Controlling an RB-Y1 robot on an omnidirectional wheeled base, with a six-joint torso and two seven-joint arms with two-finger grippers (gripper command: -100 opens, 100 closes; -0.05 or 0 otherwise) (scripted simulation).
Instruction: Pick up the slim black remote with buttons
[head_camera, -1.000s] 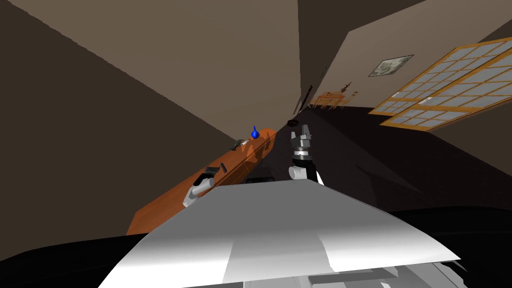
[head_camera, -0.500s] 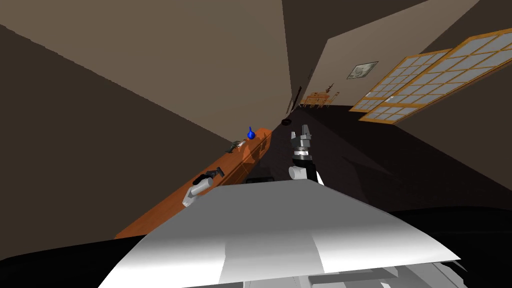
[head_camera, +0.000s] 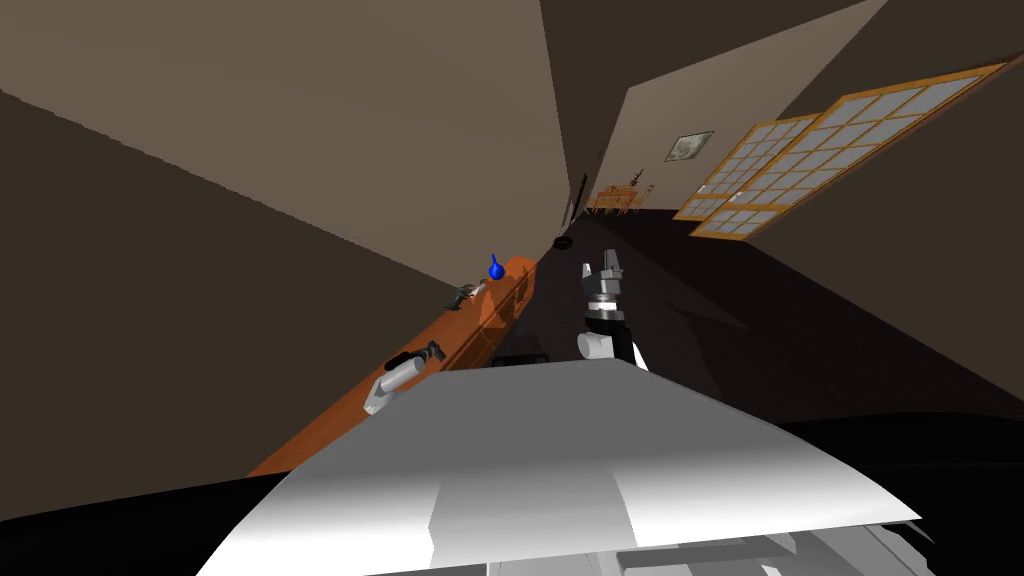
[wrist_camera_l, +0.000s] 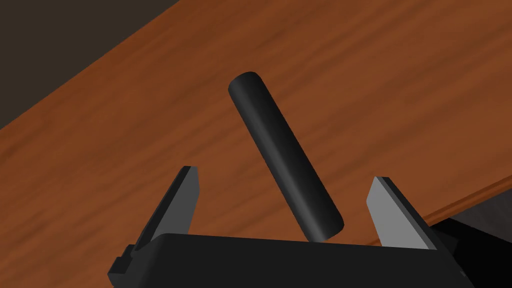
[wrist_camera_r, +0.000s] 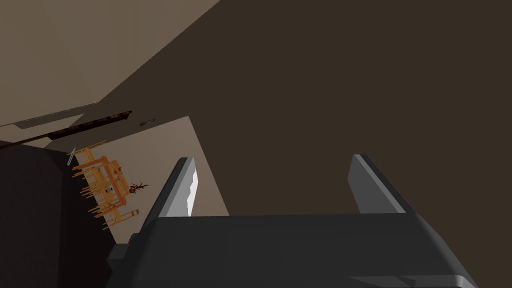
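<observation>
Remote (wrist_camera_l: 285, 157), slim and black, is seen lying flat on the brown wooden tabletop (wrist_camera_l: 400, 90) near its front edge, left of centre in the head view. The left pincer (wrist_camera_l: 285, 175) is held wide open and empty, with one finger on each side of the remote's near end, probably so that it can be closed across the narrow width. The right pincer (head_camera: 601, 272), also open and empty, is raised at mid-frame.

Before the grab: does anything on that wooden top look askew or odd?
The remote lies slanted within the open left gripper, not square to it, and shows no buttons. Nothing spilled or damaged.
</observation>
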